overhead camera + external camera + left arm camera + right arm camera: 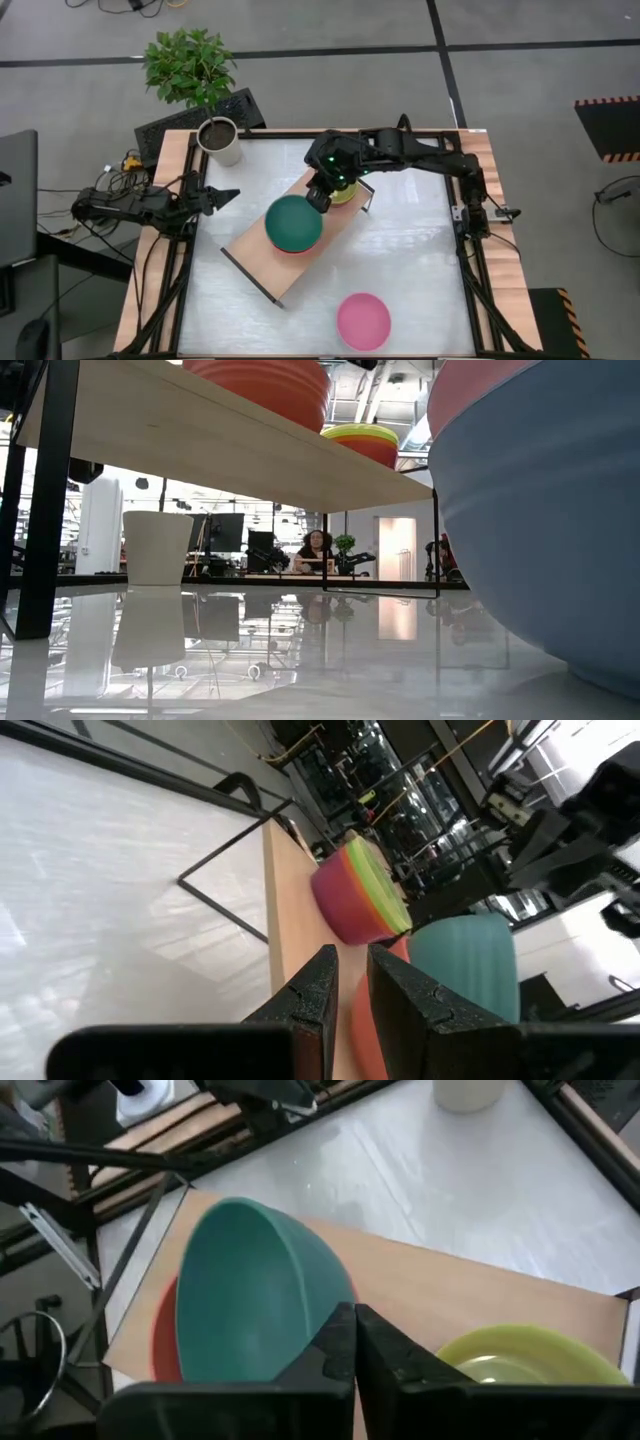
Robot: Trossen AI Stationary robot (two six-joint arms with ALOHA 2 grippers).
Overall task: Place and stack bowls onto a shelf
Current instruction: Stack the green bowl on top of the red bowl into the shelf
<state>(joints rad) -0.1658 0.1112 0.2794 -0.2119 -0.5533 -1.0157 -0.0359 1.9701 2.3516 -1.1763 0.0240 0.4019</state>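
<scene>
Right claw (320, 196) fully closed, holding nothing, over shelf (262, 258) between teal bowl (293, 221) and yellow-green bowl (347, 192). Pink bowl (363, 320) on bench (420, 270). Left claw (226, 198) parked, fingers near-closed, empty.

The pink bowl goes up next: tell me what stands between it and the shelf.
Nothing visible does. The pink bowl sits in a blue bowl on the table, with bare tabletop between it and the shelf. The right tool hangs shut over the shelf, beside the teal bowl.
</scene>
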